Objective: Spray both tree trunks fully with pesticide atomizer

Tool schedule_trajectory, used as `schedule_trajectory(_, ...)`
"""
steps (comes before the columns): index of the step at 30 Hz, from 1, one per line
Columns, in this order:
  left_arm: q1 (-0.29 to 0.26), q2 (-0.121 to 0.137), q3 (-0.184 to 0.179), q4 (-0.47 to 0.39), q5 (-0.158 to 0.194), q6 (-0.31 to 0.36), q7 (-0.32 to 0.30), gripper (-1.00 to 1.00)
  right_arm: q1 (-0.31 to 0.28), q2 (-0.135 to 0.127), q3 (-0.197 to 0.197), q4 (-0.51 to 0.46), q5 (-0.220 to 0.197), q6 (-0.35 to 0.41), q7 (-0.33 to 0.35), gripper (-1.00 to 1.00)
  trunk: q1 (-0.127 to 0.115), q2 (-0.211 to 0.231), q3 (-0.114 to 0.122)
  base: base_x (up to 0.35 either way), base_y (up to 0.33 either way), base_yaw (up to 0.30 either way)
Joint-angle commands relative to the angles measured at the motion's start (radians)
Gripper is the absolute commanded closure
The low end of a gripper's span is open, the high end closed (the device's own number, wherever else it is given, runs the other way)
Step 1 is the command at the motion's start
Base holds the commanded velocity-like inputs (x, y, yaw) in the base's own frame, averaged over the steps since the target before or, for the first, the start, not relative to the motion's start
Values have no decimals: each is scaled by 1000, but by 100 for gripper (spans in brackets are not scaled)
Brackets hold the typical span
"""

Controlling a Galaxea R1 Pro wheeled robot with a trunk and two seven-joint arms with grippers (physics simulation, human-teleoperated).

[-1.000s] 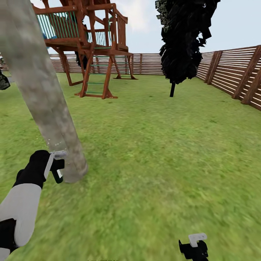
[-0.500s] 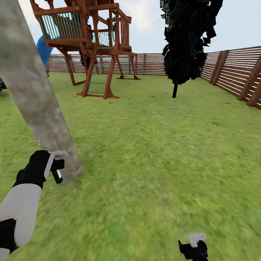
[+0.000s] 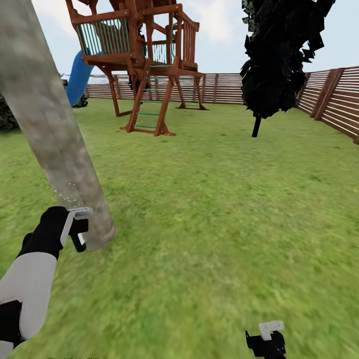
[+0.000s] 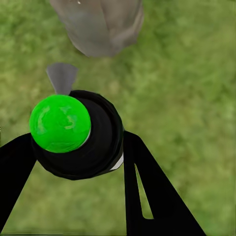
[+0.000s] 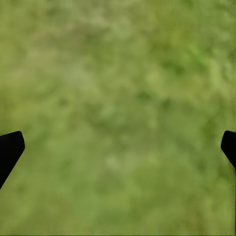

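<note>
One tree's thick, pale mottled trunk (image 3: 55, 144) leans up from the lawn at the left of the head view, and its base (image 4: 101, 22) also appears in the left wrist view. My left gripper (image 3: 78, 225) sits low beside the trunk's base, shut on the pesticide atomizer (image 4: 93, 147), a stubby black sprayer with a bright green cap. Its grey nozzle (image 4: 61, 76) points at the trunk's foot. A few pale specks (image 3: 67, 192) hang against the bark just above the gripper. My right gripper (image 3: 267, 339) hangs low at the right, open over bare grass (image 5: 118, 147).
A wooden play tower (image 3: 144, 55) with a blue slide (image 3: 77, 77) stands at the back. To its right is a narrow black tree (image 3: 279, 55). A brown slat fence (image 3: 339, 104) runs along the right and rear. Open lawn (image 3: 224, 199) stretches between them.
The whole head view has swung left: tower, black tree and fence slid right in the picture, and the blue slide came into view. Both arms hold their poses.
</note>
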Motion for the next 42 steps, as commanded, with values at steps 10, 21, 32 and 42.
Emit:
schedule_trajectory(10, 1, -1, -1, 0, 0, 0, 0, 100, 0, -1, 0, 0, 0, 0, 0, -100, 0, 0, 0, 138, -266, 198)
schedule_trajectory(21, 2, 2, -3, 0, 0, 0, 0, 100, 0, -1, 0, -2, 0, 0, 0, -100, 0, 0, 0, 227, -215, 2)
schedule_trajectory(32, 5, 52, 7, 2, -3, -1, -1, 100, 0, 1, 0, 0, 0, 0, 0, -100, 0, 0, 0, 223, -214, 205)
schedule_trajectory(42, 26, -10, 0, 15, -2, -3, 1, 100, 0, 1, 0, 0, 0, 0, 0, -100, 0, 0, 0, 175, -231, 263)
